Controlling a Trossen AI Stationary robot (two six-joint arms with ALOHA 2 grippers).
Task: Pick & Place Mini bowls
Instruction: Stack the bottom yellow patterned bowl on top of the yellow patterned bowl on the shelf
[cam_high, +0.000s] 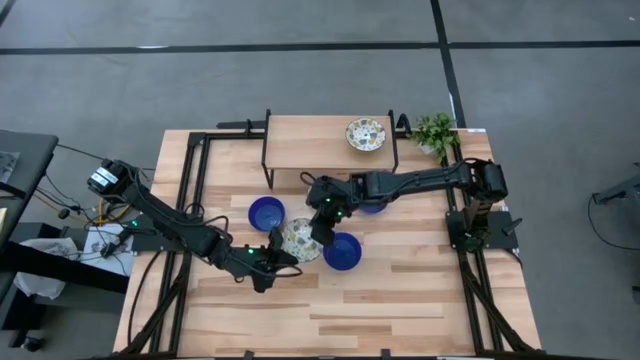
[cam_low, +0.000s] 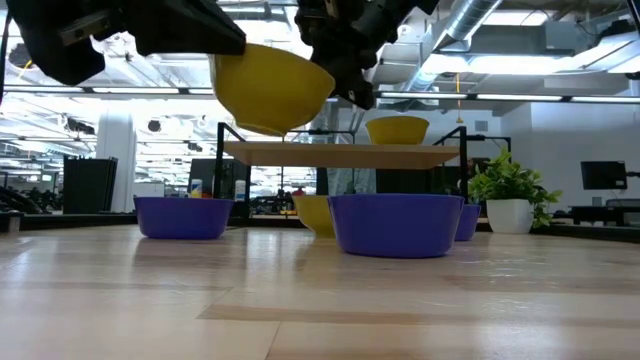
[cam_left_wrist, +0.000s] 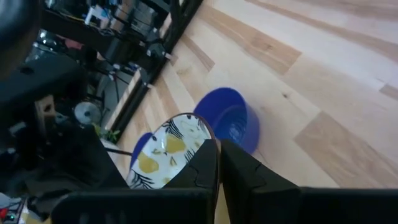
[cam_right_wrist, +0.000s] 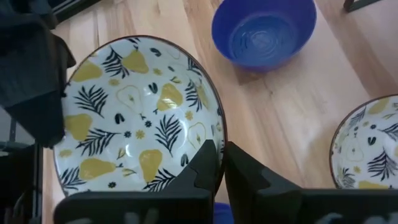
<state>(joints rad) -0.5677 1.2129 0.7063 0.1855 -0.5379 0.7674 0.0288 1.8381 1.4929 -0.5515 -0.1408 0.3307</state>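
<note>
Mini bowls are only partly countable: the high view shows five for certain, and one blue bowl (cam_high: 372, 206) is almost wholly hidden under the right arm near the middle of the tabletop (cam_high: 400, 300). A raised shelf (cam_high: 310, 142) stands along the tabletop's far edge and carries one patterned bowl (cam_high: 366, 134) near its right end, mouth up, beside a small green plant (cam_high: 436, 132) at the far right corner. Two more blue bowls sit upright on the tabletop: one (cam_high: 266, 213) left of centre, one (cam_high: 343, 252) just right of centre. Between them the lifted patterned bowl (cam_high: 300, 240) is held clear of the wood by both arms; in the low view its yellow underside (cam_low: 272, 88) hangs tilted, above shelf height. The left gripper (cam_high: 274, 256) reaches in from the left edge and the right gripper (cam_high: 322, 228) from the right; each wrist view shows its two dark fingers closed tightly over the rim of that bowl (cam_left_wrist: 168, 152) (cam_right_wrist: 134, 115), one finger inside and one outside. How deep the outer fingers go cannot be seen. The right wrist view cuts off another patterned bowl (cam_right_wrist: 370, 146) at its edge, standing on the wood. Being round, the bowls have no long axis.
</note>
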